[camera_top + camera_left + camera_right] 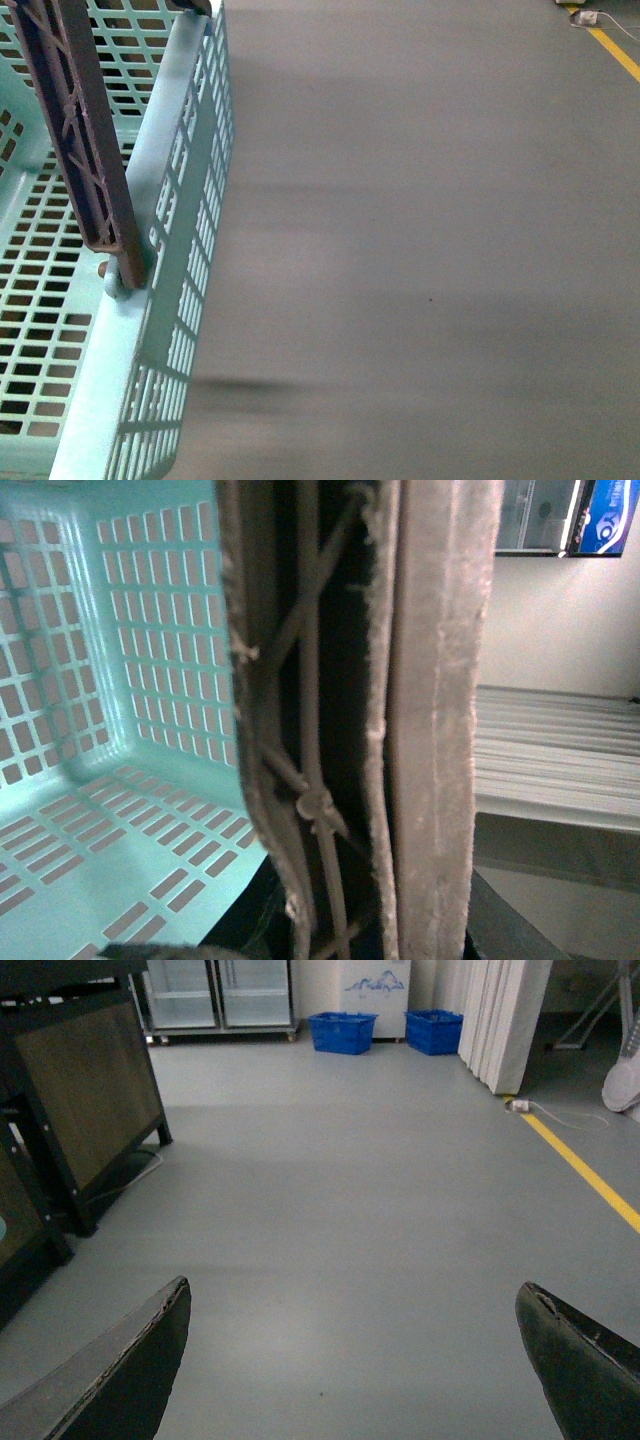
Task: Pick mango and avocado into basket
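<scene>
Fingers (130, 1370) of the right gripper (352, 1288) stand released and wide apart: two dark, scuffed wedges cut off by the frame edge, with only smooth grey floor (350, 1210) between them. Far beyond them lie a yellow line (590, 1175) and blue crates (342, 1032). Whether the left gripper is released or clenched cannot be told, as its fingers are hidden. Close before it sits the basket (110, 810), turquoise slotted plastic, whose blurred, ribbed brown-grey handle (320, 730) blocks the middle
</scene>
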Robot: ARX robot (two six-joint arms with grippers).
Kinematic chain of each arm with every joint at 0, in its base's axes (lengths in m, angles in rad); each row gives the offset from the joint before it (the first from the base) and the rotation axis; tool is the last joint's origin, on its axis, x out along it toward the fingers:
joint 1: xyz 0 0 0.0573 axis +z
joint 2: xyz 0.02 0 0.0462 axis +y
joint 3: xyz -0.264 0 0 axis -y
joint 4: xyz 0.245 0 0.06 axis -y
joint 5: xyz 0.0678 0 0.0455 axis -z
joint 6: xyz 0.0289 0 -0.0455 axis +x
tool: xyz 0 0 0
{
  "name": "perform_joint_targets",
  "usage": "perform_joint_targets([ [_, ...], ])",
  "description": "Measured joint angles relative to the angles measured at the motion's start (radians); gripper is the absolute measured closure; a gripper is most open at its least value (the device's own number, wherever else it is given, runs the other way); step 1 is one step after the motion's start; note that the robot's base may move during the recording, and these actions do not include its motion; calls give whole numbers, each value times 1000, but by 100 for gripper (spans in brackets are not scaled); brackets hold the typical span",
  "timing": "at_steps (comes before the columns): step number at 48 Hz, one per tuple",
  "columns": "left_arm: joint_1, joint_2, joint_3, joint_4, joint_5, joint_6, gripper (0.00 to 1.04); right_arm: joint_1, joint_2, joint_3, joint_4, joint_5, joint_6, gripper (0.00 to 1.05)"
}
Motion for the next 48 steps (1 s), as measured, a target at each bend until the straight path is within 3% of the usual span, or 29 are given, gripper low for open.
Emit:
perform_joint_targets([
  [48,0,0,0,0,0,0,88,0,0,0,0,0,0,9],
])
